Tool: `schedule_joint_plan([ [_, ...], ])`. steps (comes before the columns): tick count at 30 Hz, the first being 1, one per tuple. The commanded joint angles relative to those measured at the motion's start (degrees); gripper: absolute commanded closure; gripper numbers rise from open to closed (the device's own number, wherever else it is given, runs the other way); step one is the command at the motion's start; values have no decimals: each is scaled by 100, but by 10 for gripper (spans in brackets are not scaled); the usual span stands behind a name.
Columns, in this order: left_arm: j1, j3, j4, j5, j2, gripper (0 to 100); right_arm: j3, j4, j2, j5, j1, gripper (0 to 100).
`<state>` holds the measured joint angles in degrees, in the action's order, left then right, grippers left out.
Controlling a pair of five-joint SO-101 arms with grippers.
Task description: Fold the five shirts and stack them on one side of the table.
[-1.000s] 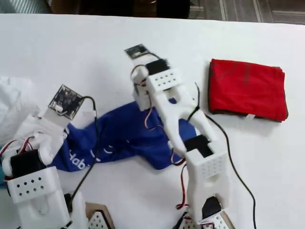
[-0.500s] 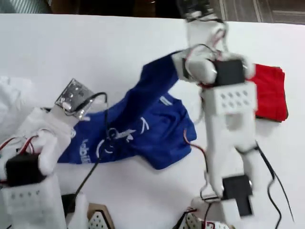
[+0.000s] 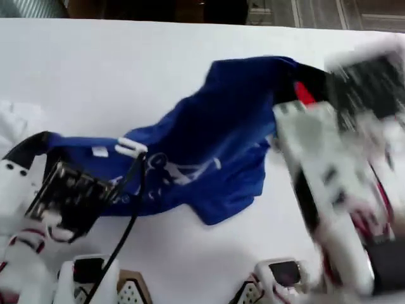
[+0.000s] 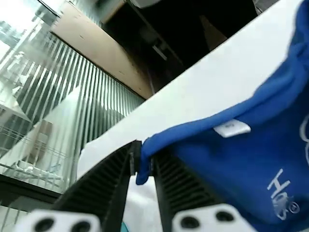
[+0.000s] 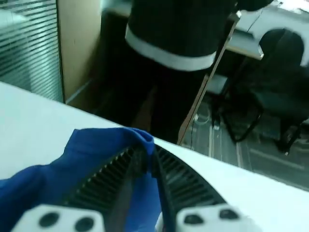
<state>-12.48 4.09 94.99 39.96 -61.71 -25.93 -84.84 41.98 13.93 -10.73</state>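
Note:
A blue shirt (image 3: 209, 152) with white print hangs stretched above the white table (image 3: 126, 57), lifted at two ends. My left gripper (image 4: 144, 159) is shut on one edge of the blue shirt (image 4: 251, 145), near its white label (image 4: 231, 128); in the high view that end is at the left (image 3: 38, 142). My right gripper (image 5: 147, 162) is shut on the other end of the blue shirt (image 5: 72, 169), held high at the right (image 3: 288, 73). A folded red shirt (image 3: 304, 94) is mostly hidden behind the right arm.
White cloth (image 3: 16, 123) lies at the table's left edge. The arm bases (image 3: 126, 291) stand at the near edge. Beyond the far edge of the table (image 5: 38, 116) are a dark chair (image 5: 275, 92) and a dark-clothed person (image 5: 178, 34).
Both grippers rose with the blue shirt, pulling it up off the table and spreading it. The right arm swung up and right, covering the red shirt. The left gripper drew back to the left.

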Motion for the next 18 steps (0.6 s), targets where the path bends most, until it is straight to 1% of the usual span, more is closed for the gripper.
schedule_joint_plan([
  [1,70,374,53,0,9,974,-167,251,585,26,444,979],
  [4,70,418,53,9,9,974,-167,576,927,35,910,979],
  [8,70,444,44,9,9,974,-176,857,1288,35,1191,979],
  [13,70,462,18,-9,0,974,-185,1042,1666,35,1253,979],
  [18,70,1007,62,-18,-141,974,-202,1235,2097,35,1253,979],
])
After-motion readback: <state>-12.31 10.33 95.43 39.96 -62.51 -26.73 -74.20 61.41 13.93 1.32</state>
